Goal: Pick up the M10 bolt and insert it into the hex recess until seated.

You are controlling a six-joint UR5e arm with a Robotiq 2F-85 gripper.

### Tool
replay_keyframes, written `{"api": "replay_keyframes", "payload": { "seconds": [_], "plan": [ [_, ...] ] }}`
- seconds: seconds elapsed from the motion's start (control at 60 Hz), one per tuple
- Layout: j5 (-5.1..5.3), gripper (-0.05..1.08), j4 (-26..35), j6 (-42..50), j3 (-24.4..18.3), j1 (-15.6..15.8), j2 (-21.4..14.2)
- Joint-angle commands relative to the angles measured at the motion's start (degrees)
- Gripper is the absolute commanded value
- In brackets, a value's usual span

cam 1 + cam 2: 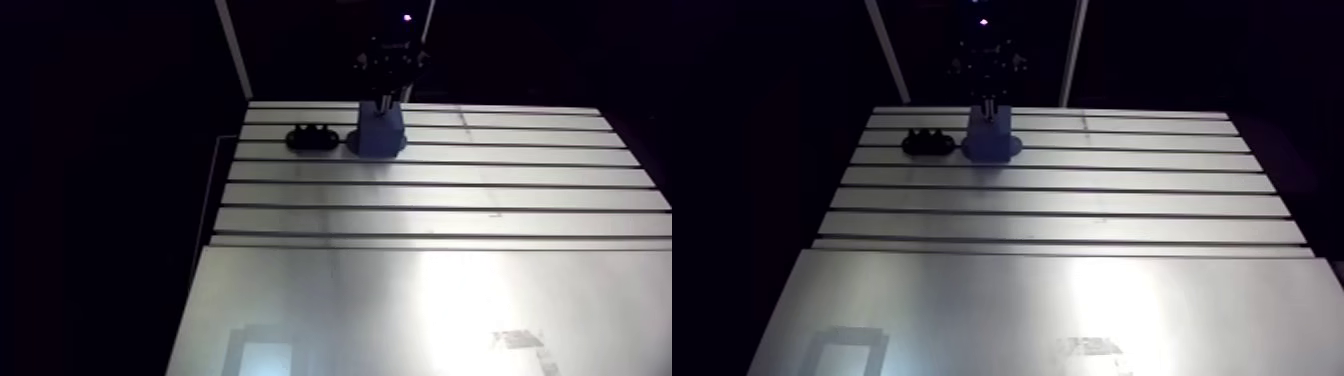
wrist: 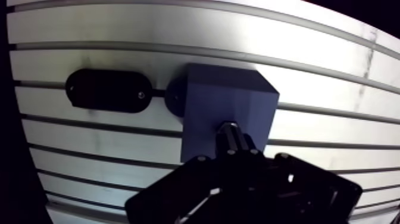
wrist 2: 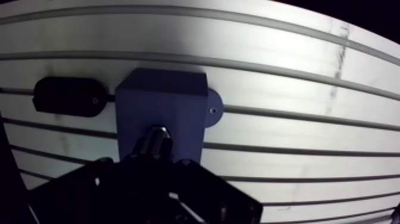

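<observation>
A blue block (image 2: 229,101) stands on the slotted table (image 1: 430,195) near its far edge. It also shows in the arm view, the blue block (image 1: 378,130) rising from a round base flange. My gripper (image 2: 233,156) hangs directly over the block, shut on the M10 bolt (image 2: 229,134). The dark metal bolt sticks out ahead of the fingertips and points down at the block's top face. The bolt's tip covers the hex recess, so how deep it sits is hidden. In the arm view the gripper (image 1: 386,92) comes down onto the block's top.
A black oblong holder (image 2: 107,90) lies on the table right beside the block, the same black holder (image 1: 312,138) to its left in the arm view. A smooth metal plate (image 1: 420,310) covers the table's near part.
</observation>
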Motion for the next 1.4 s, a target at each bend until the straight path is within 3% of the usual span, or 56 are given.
{"api": "replay_keyframes", "payload": {
  "seconds": [0.017, 1.4],
  "plan": [
    [0.08, 1.08, -0.71, -0.07, 0.07, 0.04, 0.11],
    [0.08, 1.08, -1.15, -0.07, 1.04, 0.04, 0.11]
  ]
}}
